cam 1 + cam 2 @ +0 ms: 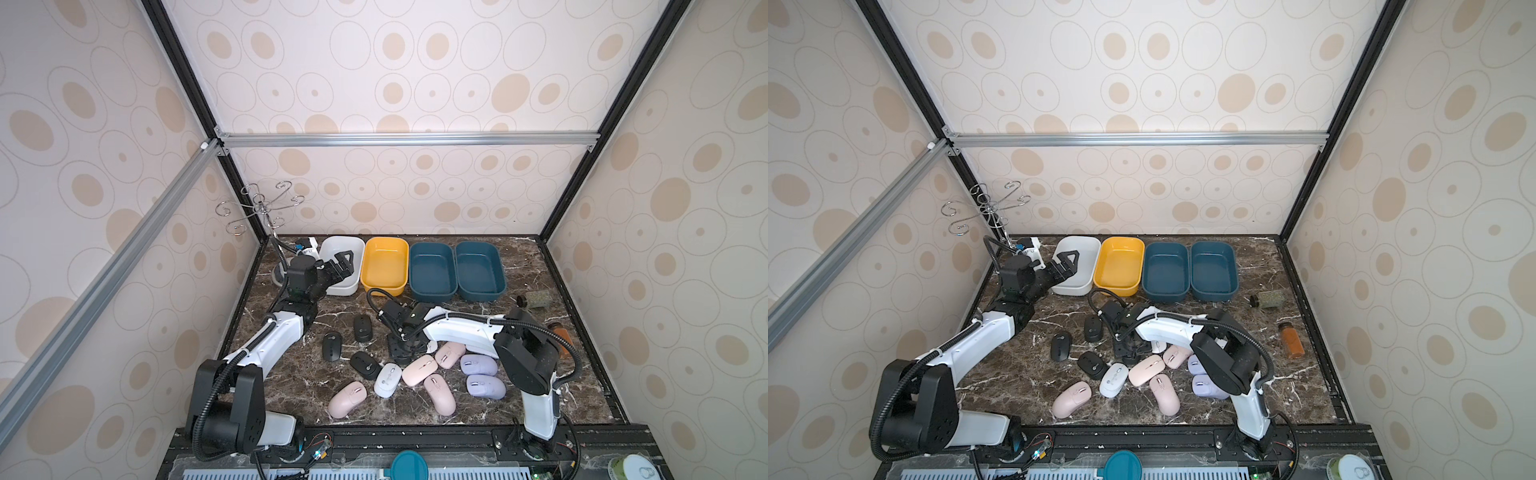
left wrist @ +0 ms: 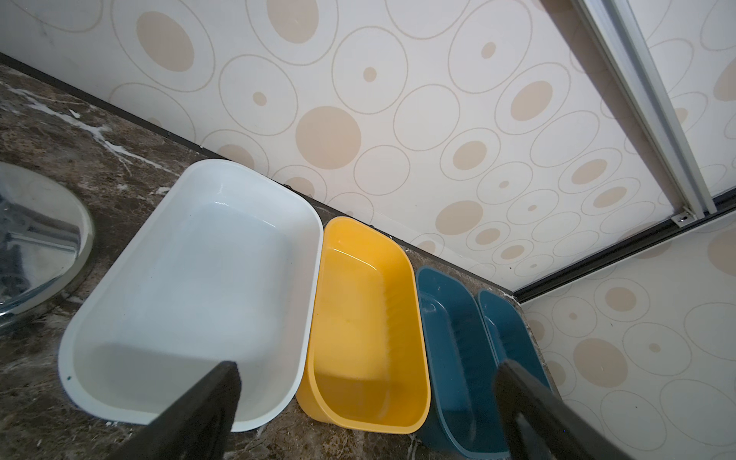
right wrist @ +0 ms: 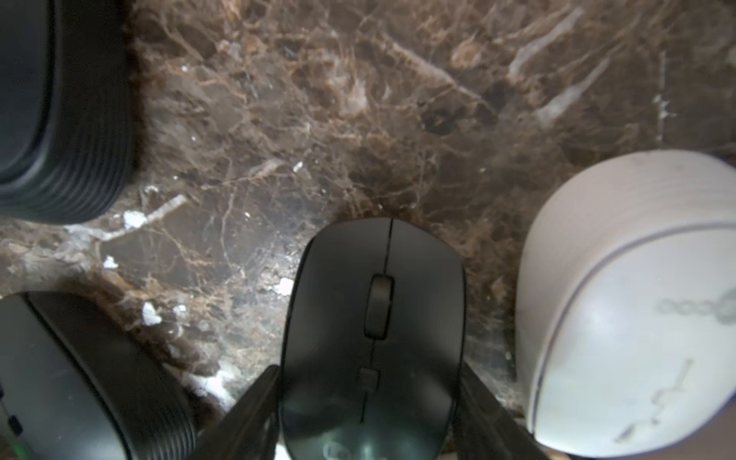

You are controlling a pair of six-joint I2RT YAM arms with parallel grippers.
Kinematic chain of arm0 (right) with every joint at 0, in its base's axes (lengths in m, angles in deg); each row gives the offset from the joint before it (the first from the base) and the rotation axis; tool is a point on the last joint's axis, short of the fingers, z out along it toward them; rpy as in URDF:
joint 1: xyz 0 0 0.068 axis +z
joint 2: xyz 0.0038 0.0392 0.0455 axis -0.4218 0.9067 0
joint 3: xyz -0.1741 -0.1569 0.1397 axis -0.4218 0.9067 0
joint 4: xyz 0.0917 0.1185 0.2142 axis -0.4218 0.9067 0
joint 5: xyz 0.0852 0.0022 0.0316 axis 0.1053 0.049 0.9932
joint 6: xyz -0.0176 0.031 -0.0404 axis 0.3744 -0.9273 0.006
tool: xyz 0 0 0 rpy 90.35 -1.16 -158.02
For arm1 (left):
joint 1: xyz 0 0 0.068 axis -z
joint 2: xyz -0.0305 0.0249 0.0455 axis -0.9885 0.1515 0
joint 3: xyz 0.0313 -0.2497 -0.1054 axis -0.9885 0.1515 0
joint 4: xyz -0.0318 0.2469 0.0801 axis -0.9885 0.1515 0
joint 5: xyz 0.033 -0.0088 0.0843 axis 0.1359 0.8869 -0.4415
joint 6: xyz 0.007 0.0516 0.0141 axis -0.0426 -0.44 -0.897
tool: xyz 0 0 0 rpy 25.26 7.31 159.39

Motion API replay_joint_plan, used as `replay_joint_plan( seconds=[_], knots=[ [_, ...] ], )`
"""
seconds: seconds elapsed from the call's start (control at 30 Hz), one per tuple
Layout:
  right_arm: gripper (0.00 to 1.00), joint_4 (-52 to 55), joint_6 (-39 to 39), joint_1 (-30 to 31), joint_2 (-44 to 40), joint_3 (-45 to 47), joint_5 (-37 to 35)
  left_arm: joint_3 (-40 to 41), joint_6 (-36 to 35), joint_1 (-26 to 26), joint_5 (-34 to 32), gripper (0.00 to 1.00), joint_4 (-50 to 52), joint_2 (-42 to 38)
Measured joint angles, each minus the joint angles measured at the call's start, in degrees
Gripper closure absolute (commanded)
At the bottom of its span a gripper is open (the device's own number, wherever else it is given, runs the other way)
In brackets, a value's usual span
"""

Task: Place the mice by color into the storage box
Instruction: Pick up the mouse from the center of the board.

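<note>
My right gripper (image 1: 405, 348) (image 3: 368, 370) is down on the marble table, shut on a black mouse (image 3: 374, 302), one finger pressed against each side. Three more black mice (image 1: 363, 327) (image 1: 331, 346) (image 1: 365, 365) lie to its left. A white mouse (image 1: 387, 380) (image 3: 629, 302), several pink mice (image 1: 419, 369) and two lavender mice (image 1: 478, 365) lie nearer the front. Storage boxes stand in a row at the back: white (image 1: 330, 249), yellow (image 1: 384, 262) and two teal (image 1: 432, 270). My left gripper (image 1: 343, 259) (image 2: 370, 366) hangs open and empty over the white box (image 2: 191, 278).
A wire hook stand (image 1: 259, 203) rises at the back left corner, its shiny metal base (image 2: 36, 239) beside the white box. Two spice jars (image 1: 536, 300) (image 1: 561, 334) lie near the right edge. A teal lid (image 1: 409, 465) sits on the front rail.
</note>
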Motion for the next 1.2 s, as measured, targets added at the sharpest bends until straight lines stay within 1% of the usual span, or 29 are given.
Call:
replay_joint_plan(
  seconds=[0.27,0.33,0.4,0.43,0.53,0.7,0.83,1.0,1.2],
  knots=[
    [0.33,-0.6,0.9,0.0,1.1,-0.2,-1.1,0.0,0.0,0.0,0.3,0.00,0.0,0.0],
    [0.35,-0.6,1.3,0.0,1.5,-0.4,-1.4,0.0,0.0,0.0,0.3,0.00,0.0,0.0],
    [0.40,-0.6,1.7,0.0,1.7,-0.6,-1.7,0.0,0.0,-0.1,0.5,0.00,0.0,0.1],
    [0.41,-0.7,1.8,0.0,1.7,-0.6,-1.8,0.0,0.0,-0.2,0.6,0.00,0.0,0.1],
    [0.42,-0.7,2.3,0.0,1.6,-0.6,-2.5,0.0,0.0,-0.3,0.6,0.00,0.0,0.2],
    [0.42,1.4,4.9,0.0,0.3,-1.5,-7.0,0.0,0.0,-0.3,0.8,0.00,0.0,0.2],
    [0.43,2.6,8.4,-0.7,-2.0,-5.2,-11.4,0.0,0.0,-0.3,1.1,0.00,-0.1,0.2],
    [0.43,1.9,13.2,-4.8,-5.6,-8.1,-15.3,0.0,0.0,-0.4,1.0,0.00,-0.1,0.2],
    [0.44,-1.7,18.9,-14.4,-8.0,-8.2,-18.6,0.0,-0.2,-0.4,1.1,0.00,-0.2,0.2]
  ],
)
